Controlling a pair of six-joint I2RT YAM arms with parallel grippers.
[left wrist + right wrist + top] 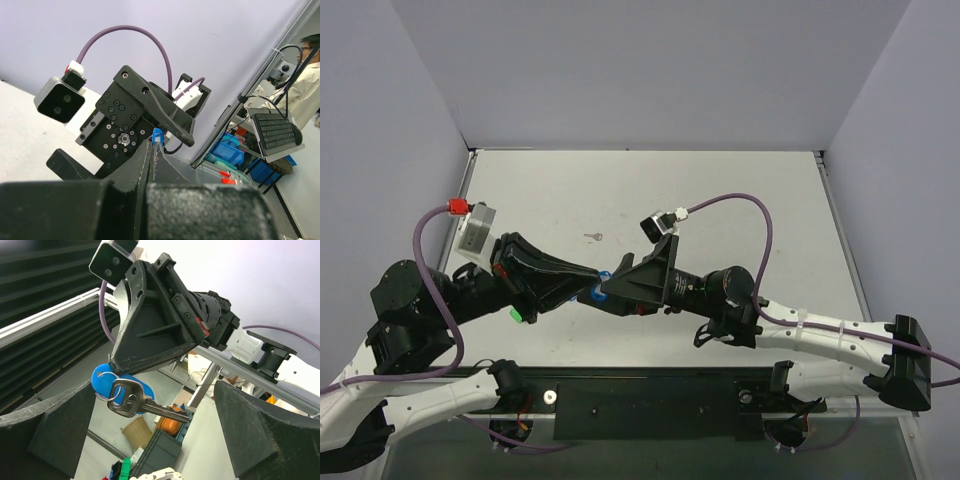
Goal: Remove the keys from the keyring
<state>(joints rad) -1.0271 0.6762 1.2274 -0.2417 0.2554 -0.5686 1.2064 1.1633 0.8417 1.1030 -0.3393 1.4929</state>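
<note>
My left gripper (599, 273) is shut on the blue oval tag of the keyring (106, 382) and holds it above the table. The tag's edge shows between the shut fingers in the left wrist view (158, 135). A thin metal ring (103, 387) hangs from the tag and carries a silver key (141, 401), whose blade points right. My right gripper (155, 386) is open, with a finger on each side of the hanging key and touching nothing. In the top view my right gripper (614, 284) meets the left one tip to tip. A second tiny silver key (593, 237) lies on the table beyond them.
The white table (740, 200) is walled at the back and both sides. A small green thing (517, 314) shows at the near side of the left gripper. The right wrist's purple cable (740, 200) arcs above the table.
</note>
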